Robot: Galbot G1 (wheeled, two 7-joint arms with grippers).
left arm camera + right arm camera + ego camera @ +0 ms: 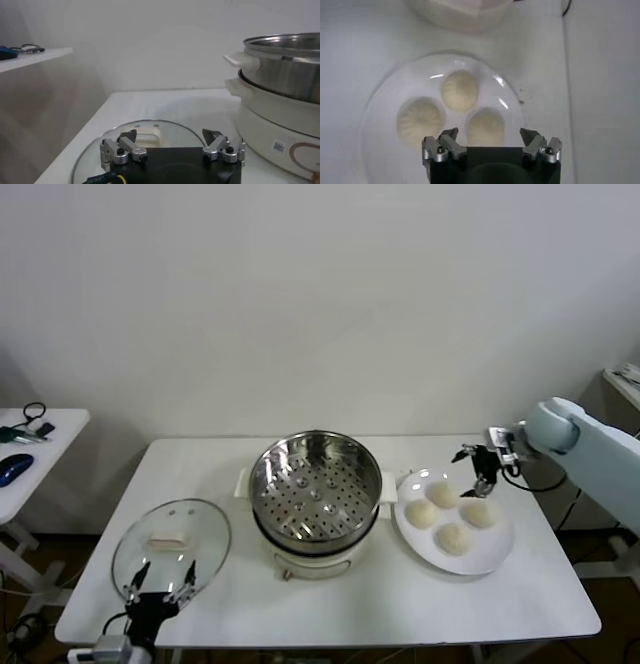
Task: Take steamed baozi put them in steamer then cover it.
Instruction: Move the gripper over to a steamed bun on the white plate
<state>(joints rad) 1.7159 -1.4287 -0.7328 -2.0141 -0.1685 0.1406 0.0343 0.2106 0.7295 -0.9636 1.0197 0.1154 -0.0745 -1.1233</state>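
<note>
Four steamed baozi [450,516] sit close together on a flat white plate [488,556], to the right of the steamer [315,496] on the white desk [330,604]. The right hand [479,468] hangs just above the far edge of the plate, over the buns. Its fingers are spread wide and hold nothing. In the right wrist view three buns [459,90] show below the right hand [489,141], and none of them touches it.

The steamer stands upright in the middle of the desk with its open top facing up. Its tray with holes has nothing on it. Bare desk lies in front of the steamer and the plate, and the plate comes near the right edge.

The cover [172,544] lies flat near the front left corner of the desk, handle side up. The left hand [160,578] waits well above the near edge of the cover, fingers wide apart, holding nothing. A small side table [30,454] stands off to the left.
</note>
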